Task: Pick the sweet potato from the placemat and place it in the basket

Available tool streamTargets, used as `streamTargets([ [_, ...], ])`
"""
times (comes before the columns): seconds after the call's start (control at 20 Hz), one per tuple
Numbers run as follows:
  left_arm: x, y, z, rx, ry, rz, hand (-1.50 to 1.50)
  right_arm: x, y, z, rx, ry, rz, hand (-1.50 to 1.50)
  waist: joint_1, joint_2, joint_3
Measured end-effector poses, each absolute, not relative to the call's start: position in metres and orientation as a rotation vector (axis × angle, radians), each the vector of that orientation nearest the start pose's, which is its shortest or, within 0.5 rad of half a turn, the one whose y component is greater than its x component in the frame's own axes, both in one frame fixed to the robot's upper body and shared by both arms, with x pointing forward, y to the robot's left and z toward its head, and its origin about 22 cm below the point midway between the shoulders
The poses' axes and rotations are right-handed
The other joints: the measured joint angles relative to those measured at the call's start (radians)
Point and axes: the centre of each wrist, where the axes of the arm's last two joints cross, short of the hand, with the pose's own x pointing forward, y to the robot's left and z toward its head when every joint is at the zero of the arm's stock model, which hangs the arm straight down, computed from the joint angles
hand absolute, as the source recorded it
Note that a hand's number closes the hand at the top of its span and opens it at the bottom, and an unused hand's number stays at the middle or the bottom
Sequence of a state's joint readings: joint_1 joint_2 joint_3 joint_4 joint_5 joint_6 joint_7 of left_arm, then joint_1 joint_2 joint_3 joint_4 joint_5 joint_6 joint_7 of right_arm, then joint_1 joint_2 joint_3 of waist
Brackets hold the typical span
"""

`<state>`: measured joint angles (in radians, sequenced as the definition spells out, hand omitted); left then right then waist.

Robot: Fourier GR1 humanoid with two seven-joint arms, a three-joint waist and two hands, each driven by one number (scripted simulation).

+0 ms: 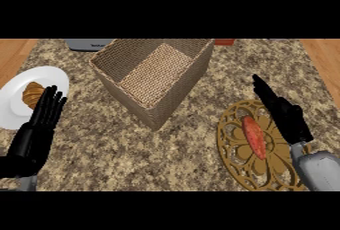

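A reddish-orange sweet potato [254, 136] lies lengthwise on a round golden openwork placemat [234, 143] at the right of the counter. My right hand [285, 116] hovers just to the right of it, fingers straight and pointing away from me, open and holding nothing. A square woven basket [119, 77] stands tilted at the upper middle, with nothing inside. My left hand [36, 130] rests open at the left edge, fingers up.
A white plate [13, 96] with a croissant [32, 95] sits at the far left, partly behind my left hand. A grey object [88, 43] and a red one [224, 42] show at the counter's far edge. Speckled countertop lies between basket and placemat.
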<state>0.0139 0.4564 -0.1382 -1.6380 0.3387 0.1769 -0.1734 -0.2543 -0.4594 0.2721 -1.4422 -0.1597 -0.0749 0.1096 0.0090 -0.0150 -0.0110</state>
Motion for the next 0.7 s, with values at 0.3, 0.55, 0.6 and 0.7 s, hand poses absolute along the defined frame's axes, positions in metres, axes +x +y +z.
streamTargets([
  [0.3,0.257,0.31,0.049,0.241,-1.666,-0.041,0.0,0.302,-0.34,0.059,-0.238,-1.563,0.332,1.5,-0.012,0.018,0.011],
  [0.55,0.264,0.306,0.045,0.272,-1.57,-0.028,0.0,0.309,-0.319,0.044,-0.163,-1.811,0.239,-1.5,-0.01,0.02,0.013],
  [0.6,0.267,0.304,0.044,0.274,-1.558,-0.027,0.0,0.309,-0.311,0.038,-0.208,-1.819,0.219,-1.5,-0.01,0.02,0.013],
  [0.7,0.271,0.3,0.045,0.282,-1.546,-0.024,0.0,0.312,-0.304,0.034,-0.349,-1.809,0.192,-1.5,-0.01,0.019,0.012],
])
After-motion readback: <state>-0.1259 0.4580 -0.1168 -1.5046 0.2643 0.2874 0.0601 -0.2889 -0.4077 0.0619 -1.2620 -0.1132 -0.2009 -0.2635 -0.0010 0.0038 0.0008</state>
